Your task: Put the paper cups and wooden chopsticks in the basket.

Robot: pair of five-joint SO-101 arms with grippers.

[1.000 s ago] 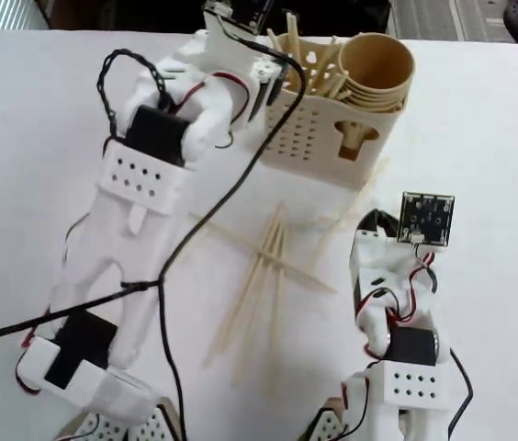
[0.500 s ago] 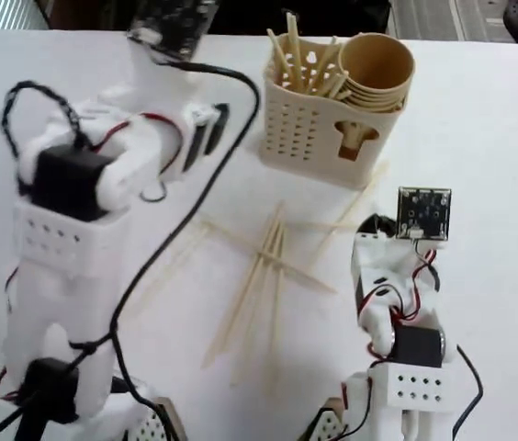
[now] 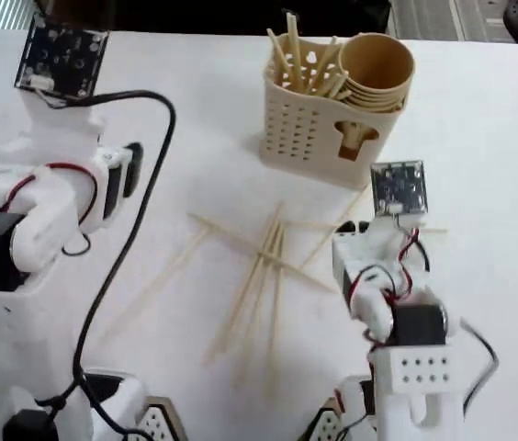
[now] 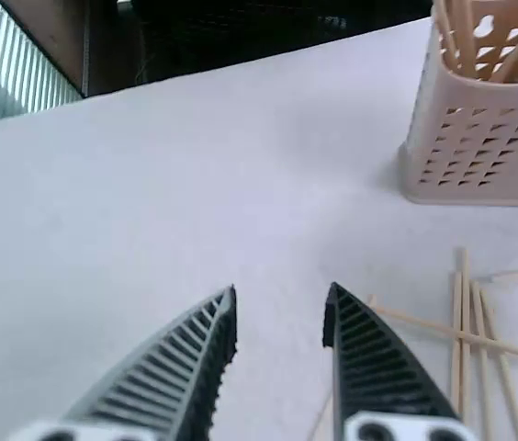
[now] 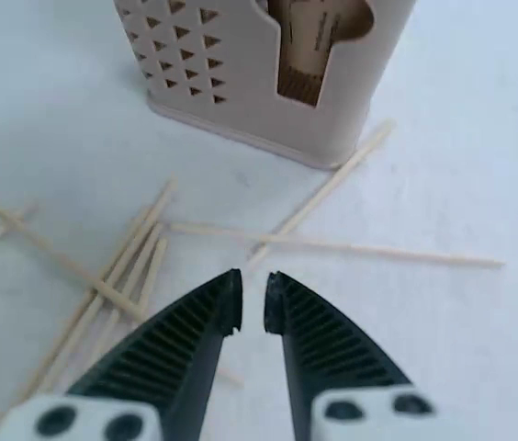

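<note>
Cups (image 3: 377, 60) sit stacked in the basket (image 3: 309, 124); chopsticks (image 3: 264, 271) lie scattered on the tabletop (image 3: 479, 138). The right claw (image 5: 252, 303), narrowly parted, hangs over them, probably to pick; the left claw (image 4: 279, 312) is partly open, empty.

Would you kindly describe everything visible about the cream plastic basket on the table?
The cream perforated plastic basket stands upright on the white table. Its walls carry small triangular holes and one keyhole-shaped cutout. Inside, a stack of tan paper cups fills one end; several wooden chopsticks lean in the other.
</note>
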